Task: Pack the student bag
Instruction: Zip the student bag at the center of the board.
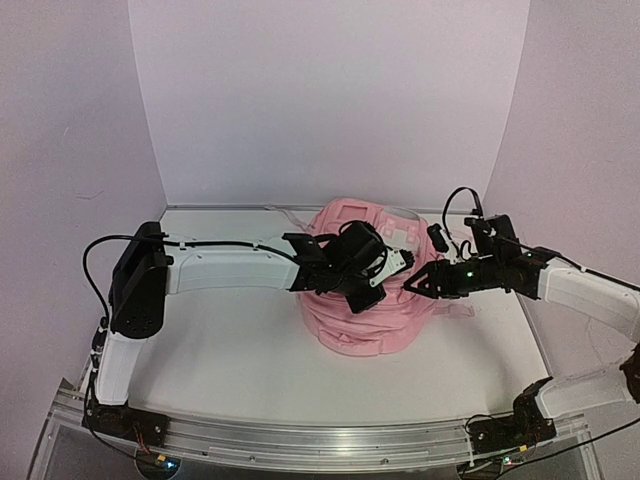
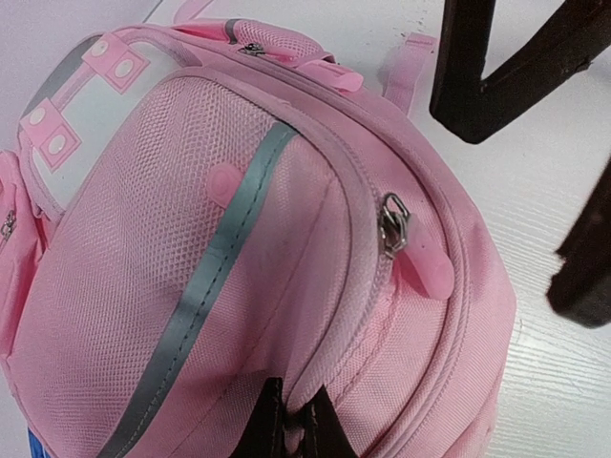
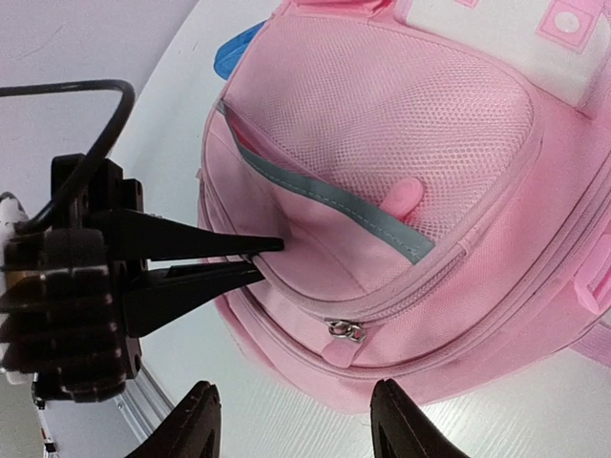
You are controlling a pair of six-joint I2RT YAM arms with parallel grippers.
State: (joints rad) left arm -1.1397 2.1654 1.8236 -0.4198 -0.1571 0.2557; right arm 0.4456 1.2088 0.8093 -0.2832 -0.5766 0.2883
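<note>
student bag (image 1: 365, 315): mid table (image 1: 220, 350), front face up, long axis near-to-far, leaning right, white-panel end farthest | left hand (image 2: 296, 420): clamped on the bag's front fabric | right hand (image 3: 296, 420): jaws apart, empty, beside the bag

The student bag (image 2: 382, 353): pink fabric; front pocket (image 2: 134, 219) in fine pink mesh weave. A grey stripe (image 2: 205, 277) runs across the mesh. The white panel (image 2: 91, 119) carries pink tabs (image 2: 119, 62) with pale dots. The zip pull (image 2: 393, 224): silver metal, pink tag. The table (image 2: 563, 382): white.

Bright, even light; soft shadows
</note>
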